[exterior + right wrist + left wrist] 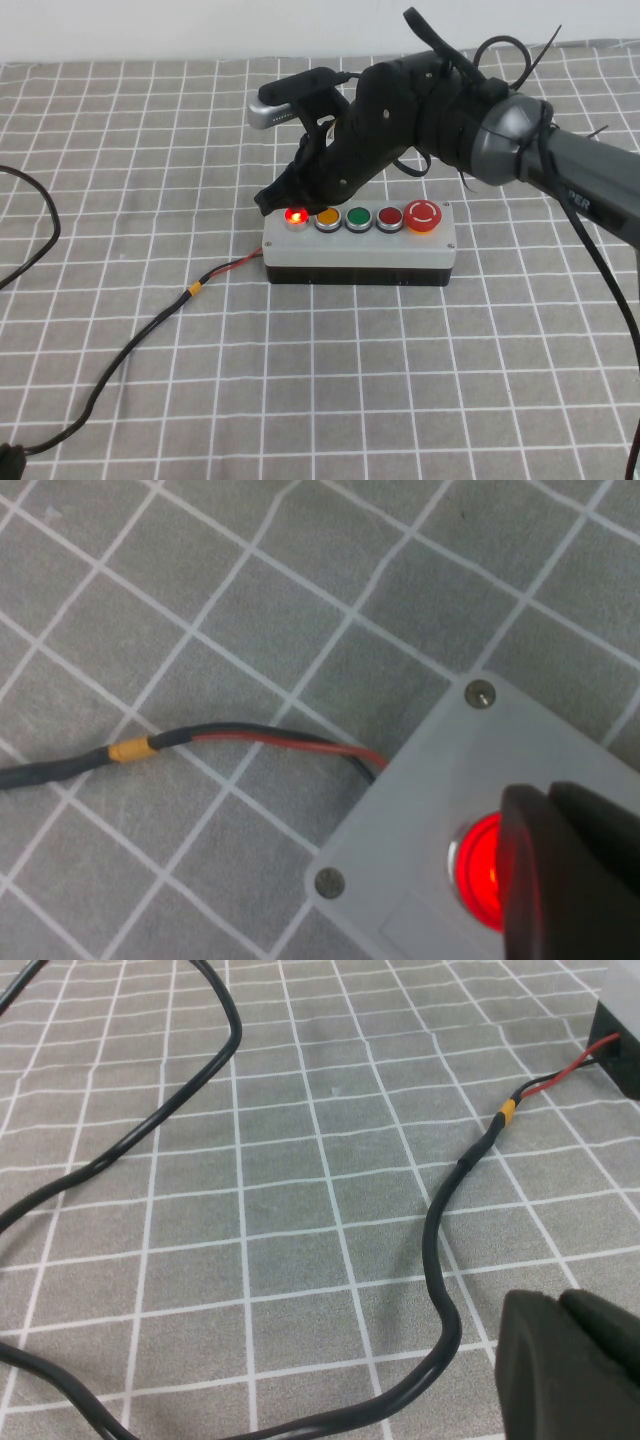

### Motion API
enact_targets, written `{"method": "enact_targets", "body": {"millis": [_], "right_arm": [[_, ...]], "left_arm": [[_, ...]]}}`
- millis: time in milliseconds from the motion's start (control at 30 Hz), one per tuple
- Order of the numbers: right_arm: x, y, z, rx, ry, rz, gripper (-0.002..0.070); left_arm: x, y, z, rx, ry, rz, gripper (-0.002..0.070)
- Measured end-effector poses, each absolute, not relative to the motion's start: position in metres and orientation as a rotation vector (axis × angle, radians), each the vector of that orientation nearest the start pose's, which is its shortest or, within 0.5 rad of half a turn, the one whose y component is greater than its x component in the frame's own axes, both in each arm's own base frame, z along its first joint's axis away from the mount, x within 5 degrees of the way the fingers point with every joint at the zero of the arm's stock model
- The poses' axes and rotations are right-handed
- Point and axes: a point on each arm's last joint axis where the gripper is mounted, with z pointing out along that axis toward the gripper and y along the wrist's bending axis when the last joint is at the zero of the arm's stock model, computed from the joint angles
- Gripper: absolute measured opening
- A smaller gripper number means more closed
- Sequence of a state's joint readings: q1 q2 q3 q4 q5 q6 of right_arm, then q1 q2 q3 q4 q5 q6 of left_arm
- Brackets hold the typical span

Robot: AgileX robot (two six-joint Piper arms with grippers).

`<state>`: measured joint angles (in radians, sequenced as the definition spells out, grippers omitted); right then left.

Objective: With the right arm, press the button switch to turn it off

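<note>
**Right gripper poised over the lit switch**

The button switch point(297, 216), glowing red, sits at the left end of the box point(360, 255), beside the orange button point(327, 217). The right gripper point(272, 198), fingers together, hangs just above it; pressing remains, calling for a short straight descent. The left gripper point(570, 1365), fingers closed, rests near the cable point(440, 1260), well apart.

Bench point(120, 140): matt woven grey cloth, white grid. Button box point(360, 250): smooth matt grey plastic lid, black base, metal corner screws. Button switch point(297, 216): glossy translucent red, silver ring. Cable point(120, 360): smooth black sheath. Right gripper point(275, 195) over the switch, left gripper point(570, 1360) above the cloth: matt black plastic.
</note>
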<state>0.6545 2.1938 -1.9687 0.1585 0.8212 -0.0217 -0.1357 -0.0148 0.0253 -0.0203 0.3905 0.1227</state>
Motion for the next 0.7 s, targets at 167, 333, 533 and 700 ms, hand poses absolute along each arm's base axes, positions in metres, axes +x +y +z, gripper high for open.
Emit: {"method": "enact_targets", "body": {"millis": [167, 333, 533, 700], "right_arm": [[0.39, 0.313, 0.243, -0.766, 2.457, 0.436, -0.0016], [0.385, 0.308, 0.262, -0.763, 2.421, 0.436, -0.0016], [0.361, 0.286, 0.34, -0.747, 2.26, 0.44, -0.0016], [0.321, 0.251, 0.419, -0.732, 2.117, 0.414, -0.0016]], "left_arm": [[0.051, -0.008, 0.17, 0.23, 1.871, -0.029, -0.0003], [0.051, -0.008, 0.17, 0.23, 1.871, -0.029, -0.0003], [0.051, -0.008, 0.17, 0.23, 1.871, -0.029, -0.0003], [0.051, -0.008, 0.17, 0.23, 1.871, -0.029, -0.0003]]}}
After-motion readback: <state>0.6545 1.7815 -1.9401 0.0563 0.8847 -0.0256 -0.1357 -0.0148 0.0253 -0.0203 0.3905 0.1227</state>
